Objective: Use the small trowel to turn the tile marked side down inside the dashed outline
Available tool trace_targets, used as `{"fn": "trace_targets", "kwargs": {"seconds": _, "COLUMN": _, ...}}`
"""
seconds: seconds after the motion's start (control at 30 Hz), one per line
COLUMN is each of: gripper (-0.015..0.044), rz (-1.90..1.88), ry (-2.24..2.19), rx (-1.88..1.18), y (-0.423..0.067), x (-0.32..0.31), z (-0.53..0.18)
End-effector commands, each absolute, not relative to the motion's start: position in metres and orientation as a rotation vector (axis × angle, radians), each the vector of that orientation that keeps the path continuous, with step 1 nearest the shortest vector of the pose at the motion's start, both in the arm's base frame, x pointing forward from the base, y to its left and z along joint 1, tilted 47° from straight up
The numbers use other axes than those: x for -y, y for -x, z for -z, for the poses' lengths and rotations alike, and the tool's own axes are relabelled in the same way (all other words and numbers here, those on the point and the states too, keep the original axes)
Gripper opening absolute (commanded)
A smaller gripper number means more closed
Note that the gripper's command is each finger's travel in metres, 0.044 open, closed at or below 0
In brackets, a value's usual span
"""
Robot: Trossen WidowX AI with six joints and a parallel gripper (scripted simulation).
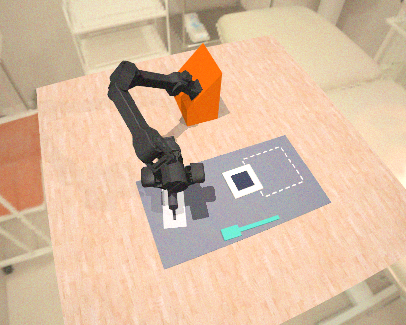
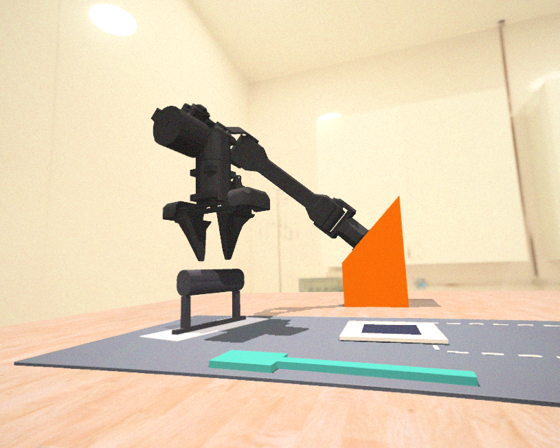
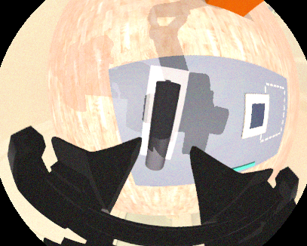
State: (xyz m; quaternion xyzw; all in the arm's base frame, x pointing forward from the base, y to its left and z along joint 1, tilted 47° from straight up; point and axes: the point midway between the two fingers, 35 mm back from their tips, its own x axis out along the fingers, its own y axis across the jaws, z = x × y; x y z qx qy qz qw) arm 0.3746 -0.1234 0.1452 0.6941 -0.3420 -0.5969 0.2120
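Exterior view: we see the claw [image 2: 214, 258] hanging just above the dark trowel handle [image 2: 211, 281], fingers partly spread, empty, touching nothing. Right of it the tile [image 2: 394, 332] lies marked side up on the mat [image 2: 102, 350], overlapping the dashed outline [image 1: 274, 171] along its left side.

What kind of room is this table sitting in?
Probably a clinic or lab-style room, though the background is blurry. A white wire shelving rack stands behind the wooden table, pale padded furniture sits beside it, and the walls are plain cream.
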Motion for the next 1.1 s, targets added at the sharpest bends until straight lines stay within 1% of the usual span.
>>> {"fn": "trace_targets", "kwargs": {"seconds": 0.0, "gripper": 0.027, "rz": 1.659, "ry": -1.917, "rx": 0.954, "y": -0.374, "x": 0.13, "z": -0.14}}
{"fn": "trace_targets", "kwargs": {"seconds": 0.7, "gripper": 0.027, "rz": 1.656, "ry": -1.91, "rx": 0.953, "y": -0.377, "x": 0.153, "z": -0.119}}
{"fn": "trace_targets", "kwargs": {"seconds": 1.07, "gripper": 0.0197, "rz": 1.656, "ry": -1.91, "rx": 0.953, "y": -0.377, "x": 0.153, "z": -0.119}}
